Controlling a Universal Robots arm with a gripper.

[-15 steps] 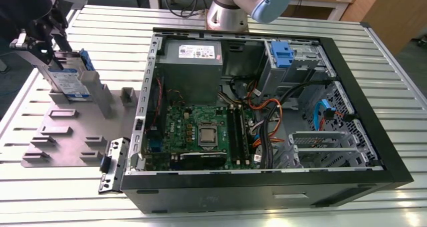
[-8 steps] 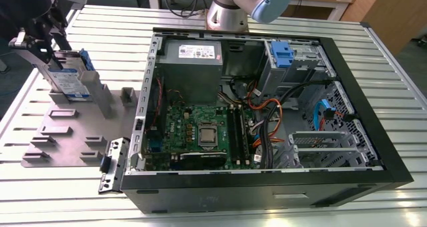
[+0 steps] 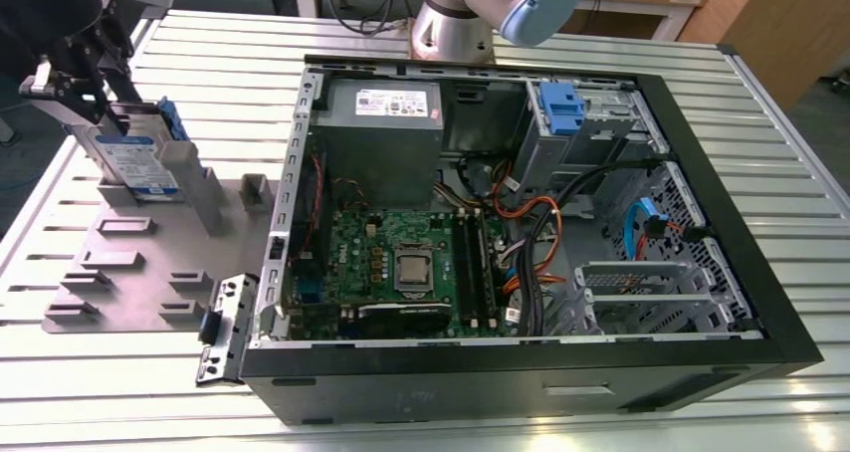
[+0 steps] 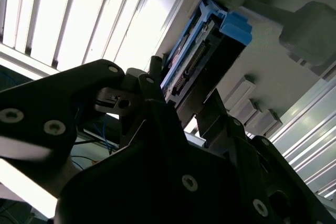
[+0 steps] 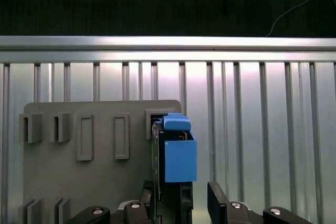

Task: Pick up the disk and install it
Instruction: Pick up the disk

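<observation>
In the exterior view, on a slatted metal bench (image 3: 119,392): 1 grey fixture plate (image 3: 133,273) by the bench edge at the exterior view's left, and an open computer case (image 3: 531,362) across the middle, motherboard (image 3: 398,263) exposed. Standing on edge in a raised holder of that plate, leaning a little: the disk (image 3: 143,163), label side showing, blue carrier around it. Down over its upper end: the hand (image 3: 113,113). Beyond the case, by the bench edge: the arm's base (image 3: 452,24). Inside the case, in the drive bay: a smaller blue bracket (image 3: 559,109). In the second wrist view, along the dark fingers (image 4: 152,80): the disk (image 4: 202,51) end-on, connector edge and blue tab visible, fixture plate (image 4: 278,77) beyond it, bench slats (image 4: 79,19) alongside. Contact not clear here. In the first wrist view: the disk (image 5: 178,156) edge-on in its slot near a corner of the fixture plate (image 5: 79,177), 1 finger on each side. Hand (image 5: 181,205) spread, not clamped: 1 finger (image 5: 218,203) clearly apart from the disk, bench (image 5: 262,129) showing in the gap, the other just beside it.
</observation>
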